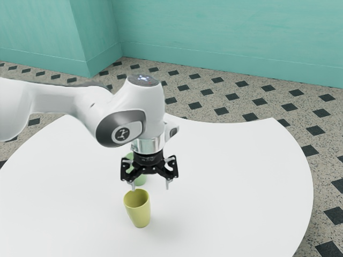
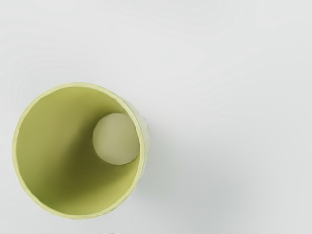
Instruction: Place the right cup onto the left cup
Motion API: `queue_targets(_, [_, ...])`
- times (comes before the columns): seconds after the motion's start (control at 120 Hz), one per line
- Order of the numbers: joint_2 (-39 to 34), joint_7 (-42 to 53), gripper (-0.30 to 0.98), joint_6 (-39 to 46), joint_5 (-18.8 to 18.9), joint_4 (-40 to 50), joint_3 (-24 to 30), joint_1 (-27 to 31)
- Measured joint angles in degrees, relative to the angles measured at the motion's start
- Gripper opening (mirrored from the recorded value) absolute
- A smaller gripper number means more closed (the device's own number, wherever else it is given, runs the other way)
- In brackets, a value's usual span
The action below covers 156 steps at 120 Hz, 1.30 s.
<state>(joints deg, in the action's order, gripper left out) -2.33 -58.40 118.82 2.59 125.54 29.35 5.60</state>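
The black gripper (image 1: 150, 184) points down over the table with its two fingers wide apart and nothing between them. A yellow-green cup (image 1: 139, 212) stands upright on the table, nearer the exterior camera than the gripper. Behind the gripper is a green cup (image 1: 140, 180), partly hidden by the hand. In the wrist view I look down into the yellow-green cup (image 2: 58, 156), its rim round and its inside bare down to the bottom.
Both cups stand on a white table (image 1: 236, 176) with a curved edge. Beyond it are a speckled floor with dark diamonds (image 1: 232, 97) and a teal wall (image 1: 230, 37). The arm reaches in from the exterior view's left.
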Motion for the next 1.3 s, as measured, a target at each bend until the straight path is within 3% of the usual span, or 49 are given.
queue_targets(0.725, [2.16, -0.9, 0.69, 9.58, -0.05, 5.79, -0.5, 0.12])
queue_targets(1.3, [2.52, 3.73, 0.69, 10.09, 0.08, 5.73, -5.76, -3.64])
